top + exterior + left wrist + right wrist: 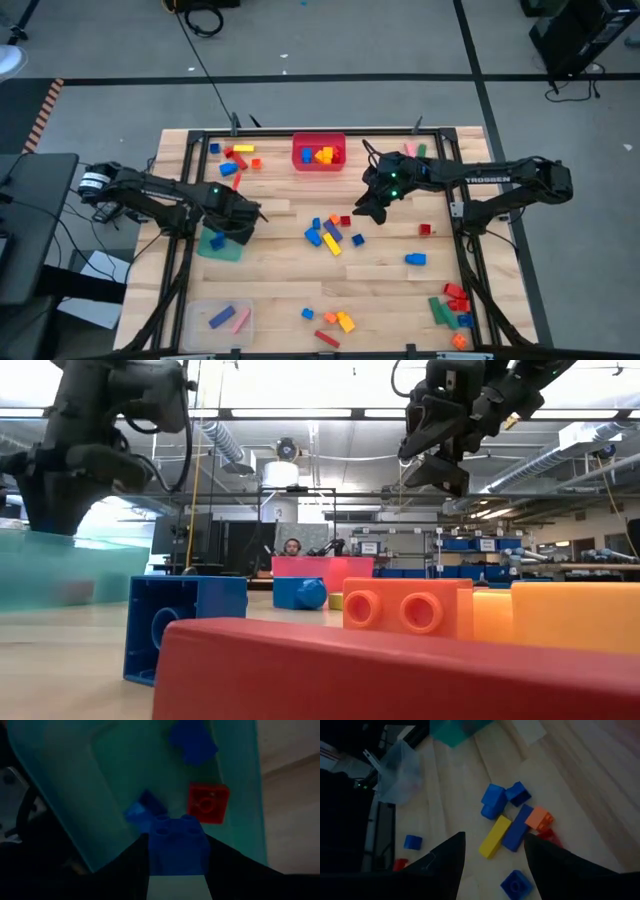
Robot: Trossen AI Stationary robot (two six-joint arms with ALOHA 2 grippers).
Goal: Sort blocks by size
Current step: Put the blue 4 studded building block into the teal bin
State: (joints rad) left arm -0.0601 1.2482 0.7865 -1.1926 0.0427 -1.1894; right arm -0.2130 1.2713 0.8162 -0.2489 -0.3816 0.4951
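We see the left gripper (177,870) hanging over the green bin (100,785), its fingers (125,865) pinching a blue block (179,845). Beyond those fingers, inside the bin, lie a red block (207,802) and two more blue ones. The right gripper (492,865) hovers above the table (400,285) with its fingers (447,860) spread and nothing between them. Just ahead of them a cluster of blocks (512,822) rests on the wood: blue, yellow and orange pieces touching one another. A red bin (318,152) holds further blocks.
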